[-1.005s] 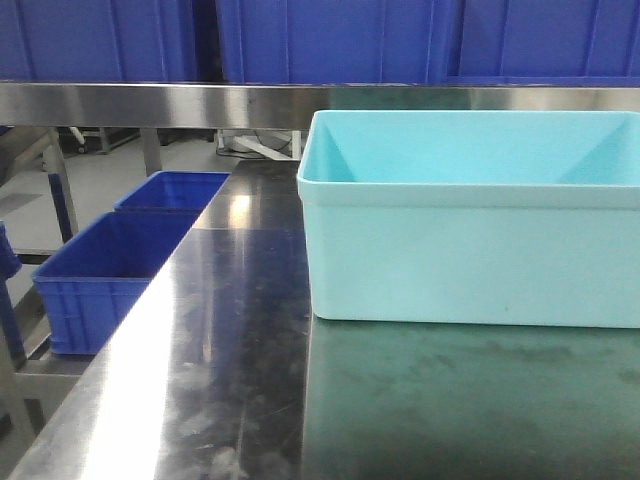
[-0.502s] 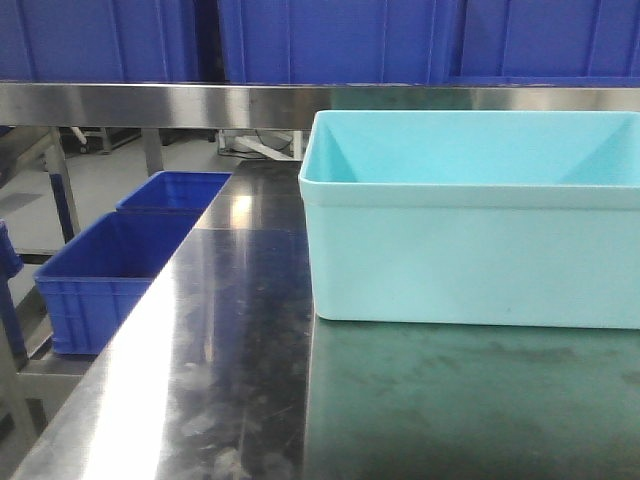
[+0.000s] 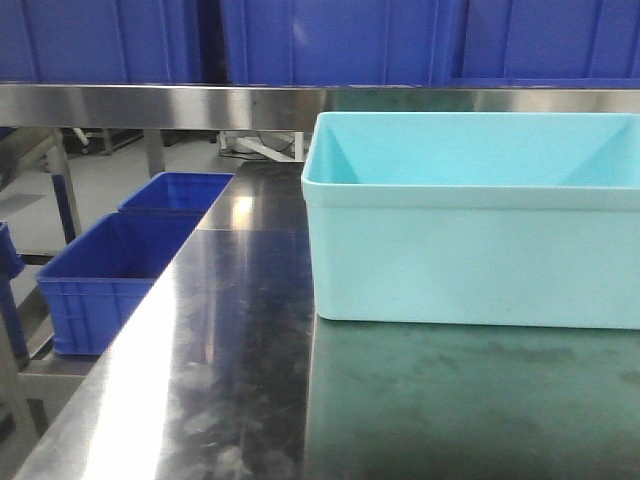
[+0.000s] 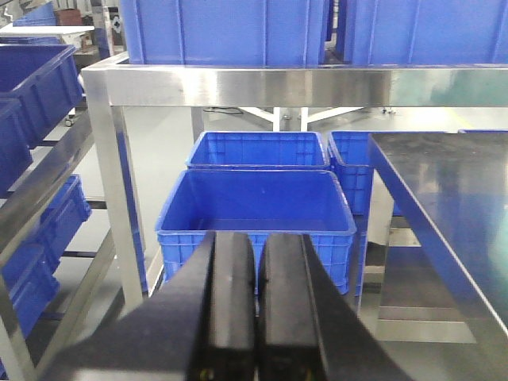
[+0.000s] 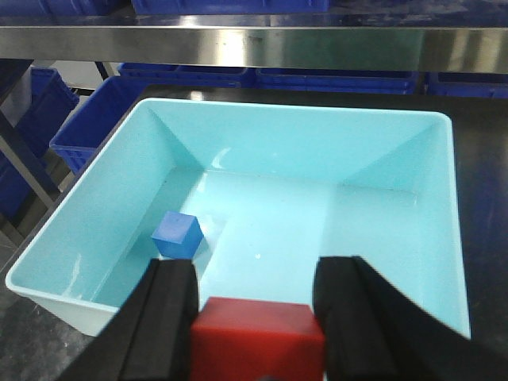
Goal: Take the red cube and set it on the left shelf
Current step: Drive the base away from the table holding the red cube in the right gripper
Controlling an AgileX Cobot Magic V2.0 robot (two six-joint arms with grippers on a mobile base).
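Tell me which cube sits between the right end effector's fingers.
The red cube, held by the right end effector; the blue cube lies loose in the turquoise bin.

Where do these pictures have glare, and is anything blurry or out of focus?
Front view: a washed-out glare band runs down the left of the steel table, and the teal bin reflects in it. Left wrist view: the left claw is dark and soft-edged up close. Right wrist view: the red cube in the right claw looks slightly soft.
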